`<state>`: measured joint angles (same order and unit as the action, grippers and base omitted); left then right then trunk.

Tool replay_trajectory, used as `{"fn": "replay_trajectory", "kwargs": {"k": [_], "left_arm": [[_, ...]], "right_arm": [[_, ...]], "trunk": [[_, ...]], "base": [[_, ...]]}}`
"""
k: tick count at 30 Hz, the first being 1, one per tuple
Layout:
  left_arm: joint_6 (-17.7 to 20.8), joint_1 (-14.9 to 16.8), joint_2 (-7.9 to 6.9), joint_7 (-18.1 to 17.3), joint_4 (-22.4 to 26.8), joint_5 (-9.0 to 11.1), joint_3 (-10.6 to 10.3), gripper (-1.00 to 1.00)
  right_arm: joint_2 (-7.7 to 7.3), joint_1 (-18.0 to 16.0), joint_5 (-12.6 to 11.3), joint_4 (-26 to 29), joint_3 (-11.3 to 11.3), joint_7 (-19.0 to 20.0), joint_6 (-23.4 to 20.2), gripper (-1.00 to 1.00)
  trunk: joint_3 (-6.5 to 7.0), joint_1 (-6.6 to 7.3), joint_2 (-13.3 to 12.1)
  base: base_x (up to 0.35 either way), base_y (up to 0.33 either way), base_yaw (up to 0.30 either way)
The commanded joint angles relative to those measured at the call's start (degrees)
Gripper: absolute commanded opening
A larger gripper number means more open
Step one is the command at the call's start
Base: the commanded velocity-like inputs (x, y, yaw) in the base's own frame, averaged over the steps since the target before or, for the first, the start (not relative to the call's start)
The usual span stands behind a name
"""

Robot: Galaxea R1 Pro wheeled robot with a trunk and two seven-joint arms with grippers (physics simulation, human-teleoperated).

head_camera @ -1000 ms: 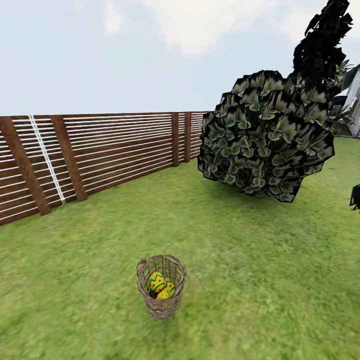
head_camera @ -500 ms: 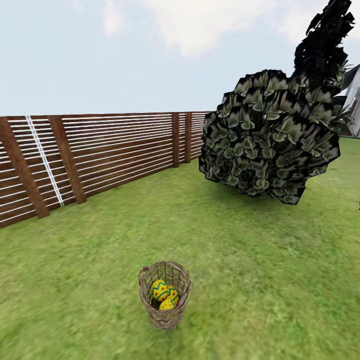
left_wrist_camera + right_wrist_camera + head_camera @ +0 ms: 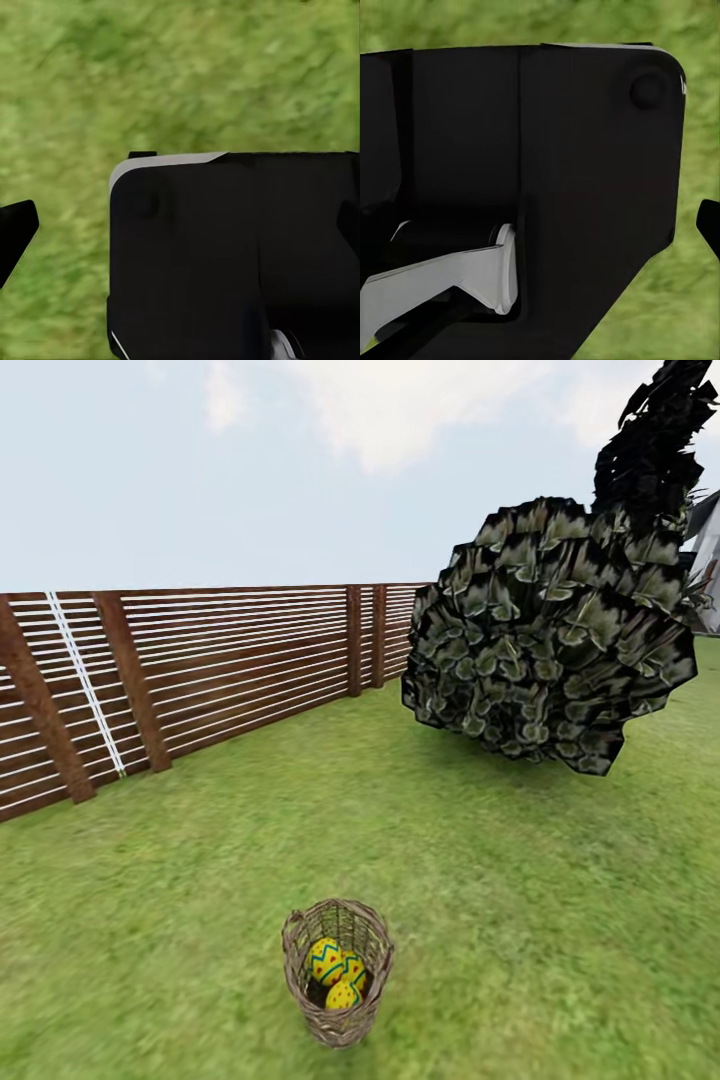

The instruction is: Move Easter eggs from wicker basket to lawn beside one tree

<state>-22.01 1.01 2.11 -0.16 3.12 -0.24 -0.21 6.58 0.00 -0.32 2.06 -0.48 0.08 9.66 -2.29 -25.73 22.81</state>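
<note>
Wicker basket [image 3: 338,985] stood upright on the lawn [image 3: 520,880], dead ahead and low in my head view, roughly centred, so I judged neither arm nearer. Easter eggs [image 3: 336,968] sat inside it. Wrist cameras gave dark housing over grass; I couldn't tell either gripper's opening or contents.

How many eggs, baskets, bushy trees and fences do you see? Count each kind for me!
Eggs: 3 seen, packed close inside the basket
Basket: 1, on the grass
Bushy tree: 1
Fence: 1
Total: 6
</note>
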Motion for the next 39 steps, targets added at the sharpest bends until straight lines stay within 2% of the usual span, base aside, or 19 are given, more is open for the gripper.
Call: {"fn": "replay_trajectory", "kwargs": {"k": [1,23,39], "left_arm": [[-0.2,0.0,0.0,0.0,0.0,0.0,0.0,1.0],[-0.2,0.0,0.0,0.0,0.0,0.0,0.0,1.0],[-1.1,0.0,0.07,-0.1,0.0,0.1,0.0,1.0]], "right_arm": [[0.01,0.0,0.0,0.1,-0.1,0.0,0.1,1.0],[0.02,0.0,0.0,0.1,0.0,0.0,0.1,1.0],[0.01,0.0,0.0,0.1,0.0,0.0,0.1,1.0]], "trunk": [[-0.11,-0.05,0.1],[-0.11,-0.05,0.1],[-0.11,-0.05,0.1]], "base": [[0.147,0.065,0.0],[0.225,0.046,0.0],[0.036,0.005,0.0]]}}
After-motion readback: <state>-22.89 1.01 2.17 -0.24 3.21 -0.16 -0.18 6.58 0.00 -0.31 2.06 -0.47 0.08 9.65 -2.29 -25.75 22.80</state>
